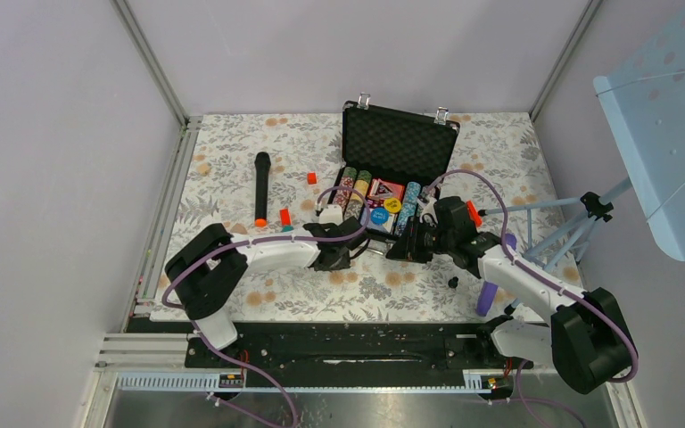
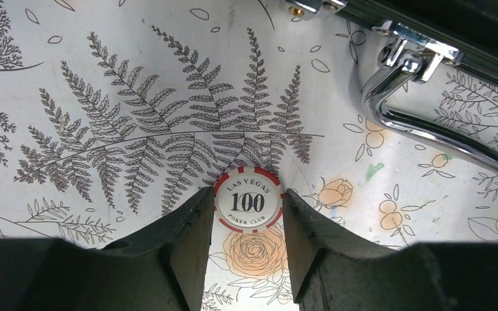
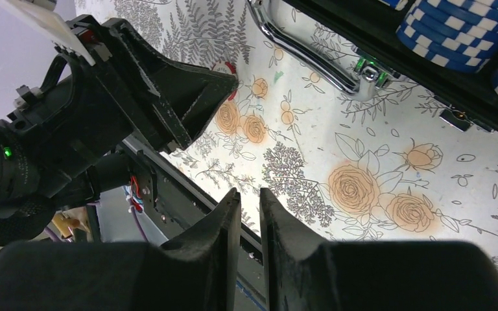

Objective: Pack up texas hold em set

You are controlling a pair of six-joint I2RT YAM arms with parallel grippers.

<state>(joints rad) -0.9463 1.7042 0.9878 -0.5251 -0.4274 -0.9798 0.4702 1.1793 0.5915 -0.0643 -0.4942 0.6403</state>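
Packing the Texas hold 'em set, late stage: the black briefcase (image 1: 399, 143) stands open on the floral tablecloth (image 1: 259, 294), its foam-lined lid upright. The base already holds rows of striped poker chips (image 1: 353, 189), the card decks (image 1: 384, 190), the yellow button (image 1: 393, 205) and the blue button (image 1: 379, 217). Just in front of the briefcase, near its chrome handle (image 2: 368, 94), my left gripper (image 2: 248, 194) is clamped on a red-and-white 100 chip (image 2: 247, 206), one finger against each side of its rim. From the wrist view I cannot tell whether the chip rests on the cloth or hangs just clear of it. My right gripper (image 3: 249, 192) hovers at the front edge of the briefcase, facing the left one, with its fingers a narrow gap apart and nothing between them. By my reading most of the set is stowed. What remains is to carry this chip over the front wall into a chip row, then bring the lid down and fasten the silver latches (image 1: 364, 101). The overhead view is too coarse for me to rule out other stray chips. A black microphone (image 1: 261, 187) lies well to the left of the briefcase and is no part of the set.
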